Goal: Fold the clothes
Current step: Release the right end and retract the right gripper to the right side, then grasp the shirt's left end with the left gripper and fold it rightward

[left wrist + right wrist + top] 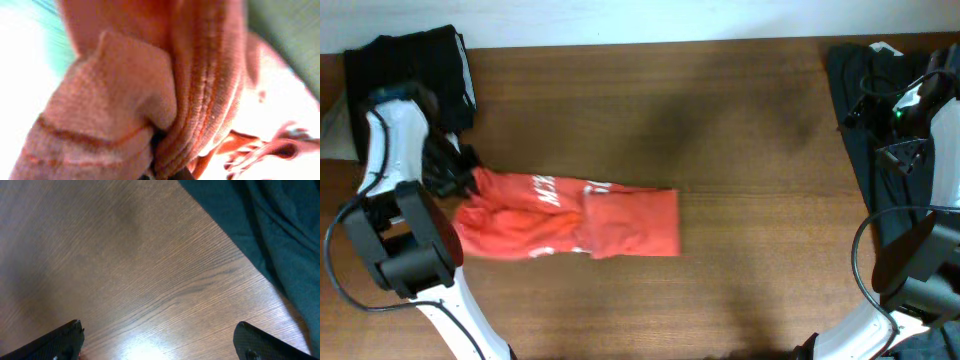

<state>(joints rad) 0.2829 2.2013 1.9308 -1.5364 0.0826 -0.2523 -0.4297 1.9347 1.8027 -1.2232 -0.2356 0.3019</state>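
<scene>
Quick status from my side. The T-shirt (610,220) is lying flat-ish on the table (740,120), a bit toward 9 o'clock from the middle. It's stretched into a long strip running from 9 to 3 o'clock. The 3 o'clock end looks fairly square and flat, and the 9 o'clock end is all scrunched up. White lettering (555,190) shows on top, but it's creased and I can't read it from above.

My left end effector (463,172) is right at that scrunched 9 o'clock end, clamped on a bunch of the orange-red fabric. The left wrist view is just ribbed hem and folds jammed up against the lens, pinched together at 6 o'clock. My own fingers barely show there.

My right end effector (160,347) is well apart from the shirt, with its fingers spread wide and nothing between them. It's over bare wood, with the dark grey garment (865,130) just beside it at 2 o'clock in the wrist view. From overhead that garment is draped along the table's 3 o'clock edge. A pile of black folded garments (410,60) sits in the 10 o'clock corner, near my left arm.
</scene>
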